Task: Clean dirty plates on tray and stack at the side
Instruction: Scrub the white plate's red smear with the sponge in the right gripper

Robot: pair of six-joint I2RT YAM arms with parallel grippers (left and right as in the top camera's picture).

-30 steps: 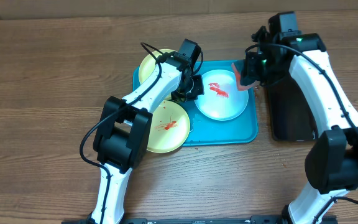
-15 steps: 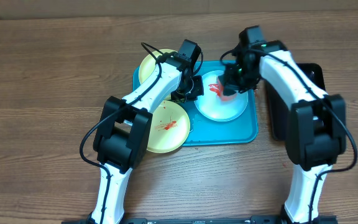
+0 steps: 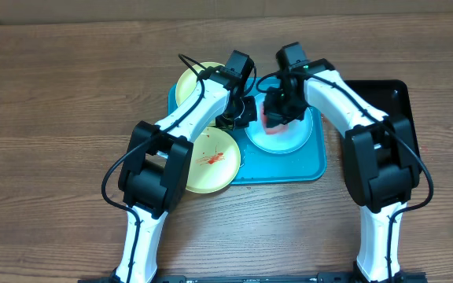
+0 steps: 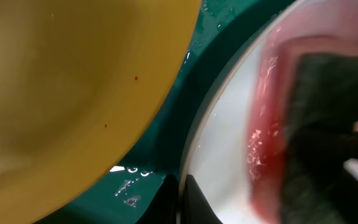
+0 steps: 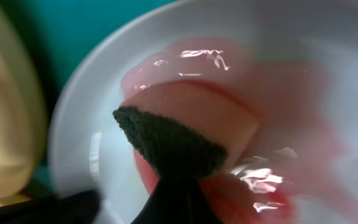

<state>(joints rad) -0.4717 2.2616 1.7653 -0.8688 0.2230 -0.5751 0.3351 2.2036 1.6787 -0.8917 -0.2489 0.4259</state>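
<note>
Right claw (image 3: 278,108) clamps a pink sponge (image 5: 191,115), pressed onto the white plate (image 3: 285,140) directly beneath it, on the blue tray (image 3: 289,171). Left claw (image 3: 243,111) pinches the plate's left rim. Best approach: scrub firmly across the red smear (image 4: 257,143) while that pinch steadies the plate.

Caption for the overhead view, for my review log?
Right gripper presses a pink sponge on the white plate in the turquoise tray; left gripper holds its rim.

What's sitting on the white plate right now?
A pink sponge, pinched by the right gripper, and smeared red sauce around it. Under the sponge, the white plate is partly hidden.
</note>
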